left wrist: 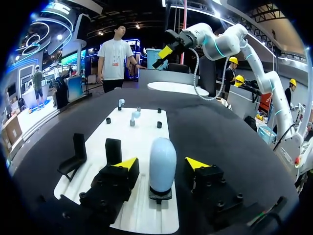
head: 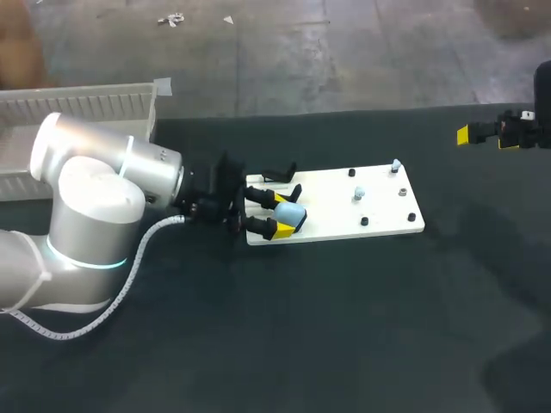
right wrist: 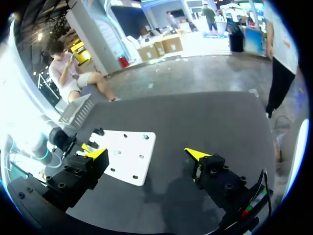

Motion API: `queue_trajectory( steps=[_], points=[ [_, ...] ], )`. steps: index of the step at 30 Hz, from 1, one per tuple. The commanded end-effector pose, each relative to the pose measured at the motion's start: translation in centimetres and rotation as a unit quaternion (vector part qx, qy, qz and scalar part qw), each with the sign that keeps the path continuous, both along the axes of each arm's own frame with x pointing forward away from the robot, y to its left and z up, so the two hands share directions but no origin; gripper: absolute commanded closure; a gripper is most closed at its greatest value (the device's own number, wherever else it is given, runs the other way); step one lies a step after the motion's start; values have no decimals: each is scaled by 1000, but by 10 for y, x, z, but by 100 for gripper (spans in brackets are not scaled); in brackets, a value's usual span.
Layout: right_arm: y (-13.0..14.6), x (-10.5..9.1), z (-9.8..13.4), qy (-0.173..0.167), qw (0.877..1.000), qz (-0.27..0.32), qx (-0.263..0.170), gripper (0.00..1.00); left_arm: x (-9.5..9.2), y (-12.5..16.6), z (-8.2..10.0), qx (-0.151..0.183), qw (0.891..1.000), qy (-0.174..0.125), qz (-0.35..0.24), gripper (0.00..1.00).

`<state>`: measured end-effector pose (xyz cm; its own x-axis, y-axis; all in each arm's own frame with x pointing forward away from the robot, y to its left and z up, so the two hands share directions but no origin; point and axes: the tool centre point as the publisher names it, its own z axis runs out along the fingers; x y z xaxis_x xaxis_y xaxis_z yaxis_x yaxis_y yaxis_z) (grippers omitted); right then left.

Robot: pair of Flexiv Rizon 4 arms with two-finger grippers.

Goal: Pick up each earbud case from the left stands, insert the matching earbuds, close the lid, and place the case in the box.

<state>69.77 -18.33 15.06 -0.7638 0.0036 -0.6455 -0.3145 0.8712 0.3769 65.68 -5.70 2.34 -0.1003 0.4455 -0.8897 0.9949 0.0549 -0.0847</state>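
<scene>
1. Two yellow tips of your left gripper (left wrist: 161,165) stand wide, one on each side of the pale blue earbud case (left wrist: 162,155). A gap shows on both sides, so you are straddling the case, not gripping it.
2. That case stands upright, its lid apparently closed, on a small black stand (left wrist: 160,194) at the left end of the white board (left wrist: 146,215).
3. Just beyond the case, on its far side, two empty stands (left wrist: 113,149) sit on the same end of the board. Whether cases ever stood on them cannot be told.
4. Further right along the board, the pale earbuds (left wrist: 134,116) stand on their posts among small black pegs (left wrist: 159,124), well apart from the case.
5. Your right gripper (right wrist: 146,154) hangs wide and holds nothing. It is off at the far right over the dark table (head: 344,344), well clear of the board.
6. The white box (head: 86,103) lies at the table's far left, behind your left arm. No case is visible in the part of it that shows.
7. My judgement is that you are at the very start with this case. The fingers are placed but the pickup is not yet made. You have yet to close on it, lift it off the stand, get the earbuds in, close the lid and carry it to the box.
</scene>
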Motion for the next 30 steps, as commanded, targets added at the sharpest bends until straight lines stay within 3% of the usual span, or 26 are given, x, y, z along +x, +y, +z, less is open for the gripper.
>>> queue_trajectory(
  steps=[1, 3, 21, 30],
  points=[
    [0, 1, -1, 0, 1000, 1, 1, 0, 1, 1, -5, -9, 1000, -4, 0, 43],
    [0, 1, -1, 0, 1000, 1, 1, 0, 1, 1, -5, -11, 1000, -5, 0, 49],
    [0, 1, -1, 0, 1000, 1, 1, 0, 1, 1, -4, -21, 1000, -4, -9, 57],
    [0, 1, -1, 0, 1000, 1, 1, 0, 1, 1, -4, -24, 1000, -2, -11, 75]
  ],
)
